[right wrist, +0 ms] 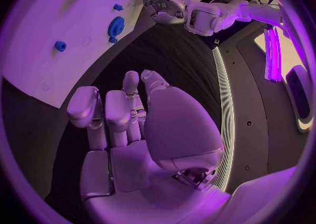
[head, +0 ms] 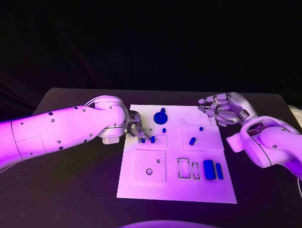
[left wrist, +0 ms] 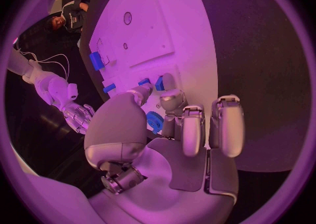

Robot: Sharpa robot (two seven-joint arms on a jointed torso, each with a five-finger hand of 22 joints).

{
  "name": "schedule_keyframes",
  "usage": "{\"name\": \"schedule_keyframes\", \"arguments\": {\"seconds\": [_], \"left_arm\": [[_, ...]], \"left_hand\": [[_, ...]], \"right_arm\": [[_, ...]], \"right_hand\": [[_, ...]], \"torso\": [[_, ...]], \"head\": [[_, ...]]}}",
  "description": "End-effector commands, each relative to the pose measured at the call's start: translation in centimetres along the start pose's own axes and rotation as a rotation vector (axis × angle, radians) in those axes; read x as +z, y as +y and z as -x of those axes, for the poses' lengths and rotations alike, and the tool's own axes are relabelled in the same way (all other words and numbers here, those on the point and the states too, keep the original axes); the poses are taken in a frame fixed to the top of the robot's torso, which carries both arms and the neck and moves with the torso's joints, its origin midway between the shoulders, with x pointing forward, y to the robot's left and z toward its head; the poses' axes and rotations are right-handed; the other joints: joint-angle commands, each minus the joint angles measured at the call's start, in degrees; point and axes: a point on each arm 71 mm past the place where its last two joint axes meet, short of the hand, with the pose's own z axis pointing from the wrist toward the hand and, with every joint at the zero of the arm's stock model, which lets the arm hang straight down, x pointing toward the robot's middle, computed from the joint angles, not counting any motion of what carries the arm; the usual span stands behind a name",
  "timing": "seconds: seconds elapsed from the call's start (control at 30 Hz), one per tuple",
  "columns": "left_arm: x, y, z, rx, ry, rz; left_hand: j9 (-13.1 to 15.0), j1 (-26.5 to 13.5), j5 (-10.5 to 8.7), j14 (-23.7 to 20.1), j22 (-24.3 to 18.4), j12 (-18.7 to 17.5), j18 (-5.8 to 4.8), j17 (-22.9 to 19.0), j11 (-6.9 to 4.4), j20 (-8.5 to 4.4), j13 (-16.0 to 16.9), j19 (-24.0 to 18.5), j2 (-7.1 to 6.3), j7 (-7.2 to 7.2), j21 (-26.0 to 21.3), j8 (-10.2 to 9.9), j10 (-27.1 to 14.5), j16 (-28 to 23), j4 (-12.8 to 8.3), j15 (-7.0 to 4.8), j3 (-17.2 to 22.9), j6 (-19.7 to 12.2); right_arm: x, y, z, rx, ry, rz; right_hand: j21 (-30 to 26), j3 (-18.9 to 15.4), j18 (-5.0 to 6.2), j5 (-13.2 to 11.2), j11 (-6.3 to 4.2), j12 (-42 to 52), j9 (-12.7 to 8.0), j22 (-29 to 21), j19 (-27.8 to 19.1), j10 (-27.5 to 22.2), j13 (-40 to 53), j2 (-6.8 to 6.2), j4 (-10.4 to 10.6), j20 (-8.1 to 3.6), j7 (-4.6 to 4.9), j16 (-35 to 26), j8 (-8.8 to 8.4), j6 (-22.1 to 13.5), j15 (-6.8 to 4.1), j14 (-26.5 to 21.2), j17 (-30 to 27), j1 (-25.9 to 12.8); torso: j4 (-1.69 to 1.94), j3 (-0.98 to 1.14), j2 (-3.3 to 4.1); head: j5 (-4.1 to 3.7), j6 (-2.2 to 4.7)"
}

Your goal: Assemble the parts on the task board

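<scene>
Black table point(head: 69, 190) under dark surroundings, with broad bare surface on both sides of the white task board point(head: 178, 190), which lies square in the middle, long edges running away from the robot.

Left hand point(head: 136, 129) at the board's left edge, fingers pointing down and inward, fingertips close to a small blue part point(head: 152, 139) (contact too small to judge in the head view). In the left wrist view, thumb and one fingertip close to that small blue part point(left wrist: 160, 83), the other fingers point(left wrist: 227, 124) loosely curled; whether it is held, merely touched or not touched at all, cannot tell.

Just beyond the left hand, a blue gear point(head: 160, 116), round, with its stem upright. Further toward the right hand, a short blue peg point(head: 192, 140).

Right hand point(head: 221, 109) off the board's far right corner, raised, palm turned inward, fingers curled close together and holding nothing. Well nearer the robot than that hand, a blue cylinder point(head: 208, 167) and a blue bar point(head: 219, 171), side by side, long axes parallel to the board's long edges.
</scene>
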Motion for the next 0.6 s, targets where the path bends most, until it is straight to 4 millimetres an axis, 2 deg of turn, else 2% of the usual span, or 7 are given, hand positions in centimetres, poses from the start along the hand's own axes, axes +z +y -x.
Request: {"name": "schedule_keyframes", "arguments": {"seconds": [0.03, 0.13, 0.3, 0.43, 0.5, 0.57, 0.6], "left_arm": [[-0.1, 0.7, 0.0, -0.002, -0.012, 0.053], [-0.2, 1.1, 0.2, -0.026, -0.037, 0.052], [-0.4, 1.4, 0.6, -0.105, -0.096, 0.023], [-0.8, 1.3, 0.9, -0.181, -0.151, -0.048], [-1.0, 1.1, 1.2, -0.234, -0.186, -0.109], [-1.3, 0.9, 1.5, -0.315, -0.218, -0.193], [-1.4, 0.9, 1.6, -0.355, -0.232, -0.227]], "left_hand": [[-0.04, -0.95, -0.24, 6.0, 11.11, 0.34, -0.92, 15.08, -0.18, -0.48, 0.26, 3.45, 0.5, -0.04, 0.41, 0.43, 0.44, 0.18, 0.26, -0.59, -3.41, 0.52], [-0.06, -1.9, -0.37, 6.0, 11.39, 0.6, -1.0, 15.08, -0.3, -0.62, 0.59, 3.62, 0.67, -0.09, 0.69, 0.52, 0.62, 0.18, 0.37, -0.62, -6.31, 0.6], [-0.12, -3.12, -1.29, 6.0, 11.6, 0.67, -1.06, 15.08, -0.41, -0.76, 0.7, 3.75, 1.91, -0.19, 0.85, 0.61, 0.74, 0.18, 0.47, -0.74, -10.89, 0.62], [-0.25, -2.41, -1.16, 6.0, 10.92, -0.96, -0.81, 15.08, -0.21, -0.74, -1.09, 3.31, 2.53, 0.05, -0.03, 0.33, -0.3, 0.18, 0.42, -0.66, -12.77, -0.1], [-0.39, -1.73, -1.07, 6.0, 10.2, -4.03, -0.55, 15.08, 0.06, -0.67, -4.48, 2.81, 2.92, 0.38, -0.97, -0.04, -2.09, 0.18, 0.45, -0.43, -13.89, -0.99], [-1.07, -0.66, -1.02, 5.93, 6.89, -14.55, 0.52, 14.86, 1.18, 0.06, -15.64, 0.46, 3.92, 1.65, -5.25, -1.47, -8.62, 0.04, 0.5, 0.44, -15.48, -3.72], [-1.46, 0.02, -1.01, 5.27, 4.28, -15.78, 1.35, 12.63, 1.9, 0.52, -16.38, -1.49, 4.4, 2.38, -8.71, -2.16, -10.26, -1.29, 0.51, 1.1, -16.14, -5.06]], "right_arm": [[-0.1, 0.1, 0.0, -0.008, 0.001, 0.007], [-0.1, 0.0, 0.1, -0.011, -0.002, 0.006], [-0.2, 0.0, 0.2, -0.012, -0.003, 0.004], [-0.3, 0.0, 0.1, -0.011, 0.0, 0.003], [-0.3, -0.1, 0.1, -0.011, 0.001, 0.001], [-0.3, -0.2, 0.1, -0.011, 0.001, -0.002], [-0.3, -0.2, 0.1, -0.011, 0.001, -0.004]], "right_hand": [[-0.29, 0.37, 0.48, 0.34, 0.11, -0.41, 0.04, -0.14, -0.37, -0.52, -0.22, -0.14, -0.05, -0.02, 0.19, -0.44, 0.17, -0.39, -0.47, 0.15, -0.08, 0.83], [-0.33, 0.42, 0.49, 0.4, 0.11, -0.44, 0.04, -0.17, -0.38, -0.56, -0.29, -0.23, -0.15, -0.03, 0.19, -0.51, 0.16, -0.4, -0.48, 0.14, -0.12, 1.01], [-0.33, 0.42, 0.49, 0.4, 0.11, -0.44, 0.04, -0.17, -0.38, -0.56, -0.29, -0.23, -0.15, -0.03, 0.19, -0.51, 0.16, -0.4, -0.48, 0.14, -0.12, 1.01], [-0.39, 0.47, 0.5, 0.45, 0.1, -0.51, 0.03, -0.24, -0.42, -0.61, -0.38, -0.25, -0.21, -0.03, 0.19, -0.58, 0.16, -0.41, -0.48, 0.13, -0.18, 1.11], [-0.38, 0.48, 0.5, 0.45, 0.11, -0.48, 0.04, -0.24, -0.41, -0.6, -0.36, -0.25, -0.21, -0.03, 0.2, -0.57, 0.16, -0.4, -0.48, 0.13, -0.16, 1.12], [-0.39, 0.53, 0.5, 0.58, 0.13, -0.46, 0.04, -0.23, -0.4, -0.58, -0.38, -0.18, -0.15, -0.03, 0.22, -0.51, 0.17, -0.39, -0.47, 0.15, -0.06, 1.1], [-0.38, 0.56, 0.49, 0.68, 0.13, -0.43, 0.04, -0.22, -0.39, -0.57, -0.38, -0.15, -0.12, -0.03, 0.23, -0.52, 0.17, -0.39, -0.47, 0.16, -0.06, 1.09]], "torso": [[-0.02, -0.01, 0.0], [0.09, 0.04, -0.04], [0.15, -0.08, -0.05], [0.0, -0.01, -0.04], [-0.03, -0.03, -0.03], [-0.01, -0.04, -0.05], [-0.01, -0.04, -0.07]], "head": [[-0.02, 0.15], [-0.13, 0.24], [-0.42, 0.28], [-0.21, 0.45], [-0.21, 0.5], [-0.15, 0.47], [-0.14, 0.43]]}}
